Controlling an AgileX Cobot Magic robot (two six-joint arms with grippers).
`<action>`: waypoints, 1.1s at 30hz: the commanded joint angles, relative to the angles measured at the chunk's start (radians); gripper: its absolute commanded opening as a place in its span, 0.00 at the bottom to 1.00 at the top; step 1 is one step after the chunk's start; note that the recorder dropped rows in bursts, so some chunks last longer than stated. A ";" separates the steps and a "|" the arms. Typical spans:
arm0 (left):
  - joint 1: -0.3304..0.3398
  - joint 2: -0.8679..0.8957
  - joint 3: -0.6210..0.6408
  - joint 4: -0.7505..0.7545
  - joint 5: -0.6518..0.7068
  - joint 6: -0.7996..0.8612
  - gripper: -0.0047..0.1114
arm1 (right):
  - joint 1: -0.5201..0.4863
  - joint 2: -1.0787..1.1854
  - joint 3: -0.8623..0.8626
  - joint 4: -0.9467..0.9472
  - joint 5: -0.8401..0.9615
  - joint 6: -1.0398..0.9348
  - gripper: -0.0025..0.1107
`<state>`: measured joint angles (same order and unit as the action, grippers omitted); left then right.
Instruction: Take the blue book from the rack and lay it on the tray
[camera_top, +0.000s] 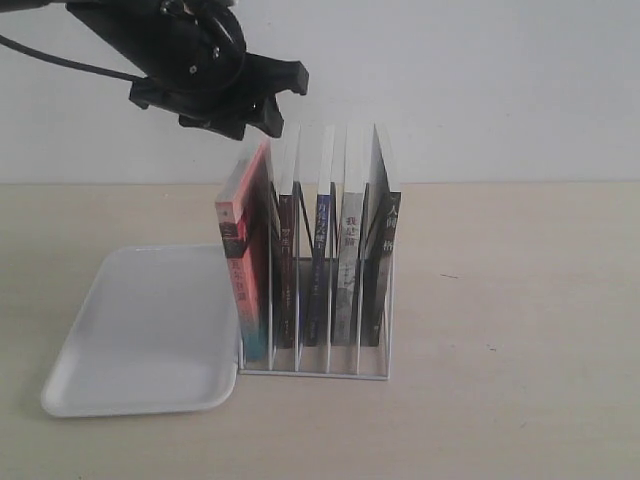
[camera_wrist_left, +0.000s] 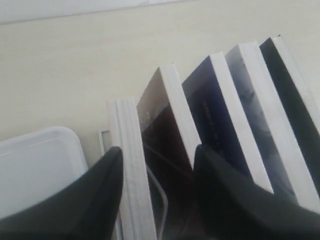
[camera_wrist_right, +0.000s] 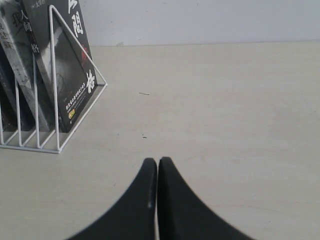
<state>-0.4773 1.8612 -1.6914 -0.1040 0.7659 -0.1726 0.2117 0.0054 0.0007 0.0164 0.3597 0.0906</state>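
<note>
Fingers (camera_wrist_left: 102, 195) of the left gripper (camera_wrist_left: 159, 150) stand apart, empty, just over the tops of the books in the white wire rack (camera_top: 310, 372). Between the fingers lie the white page edge of the pink-red book (camera_wrist_left: 131, 165) and the dark cover of a black-spined book (camera_wrist_left: 162, 135). The blue book (camera_wrist_left: 212, 107), navy with a narrow blue spine, stands upright in its slot just outside one finger, on the side away from the tray. That finger partly hides its top edge. The white tray (camera_top: 140, 320) lies bare on the table beyond the other finger, touching or nearly touching the rack's base.

The right gripper (camera_wrist_right: 157, 190) hangs over bare table near the far end of the rack, its fingers pressed together on nothing.

This looks like the reaching step, with nothing gripped yet. As the fingers stand, closing would catch the wrong books. The next move likely calls for shifting the open fingers one slot further from the tray, so they straddle only the blue book's top, then lowering and closing.
</note>
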 joint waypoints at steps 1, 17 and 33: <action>-0.011 -0.063 -0.007 -0.013 0.013 0.013 0.42 | -0.003 -0.005 -0.001 -0.004 -0.005 -0.004 0.02; -0.093 -0.049 -0.007 -0.082 -0.053 0.101 0.39 | -0.003 -0.005 -0.001 -0.004 -0.005 -0.004 0.02; -0.093 -0.001 -0.007 0.134 -0.086 -0.071 0.39 | -0.003 -0.005 -0.001 -0.004 -0.005 -0.004 0.02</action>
<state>-0.5655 1.8591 -1.6914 0.0061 0.6948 -0.2077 0.2117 0.0054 0.0007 0.0164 0.3597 0.0906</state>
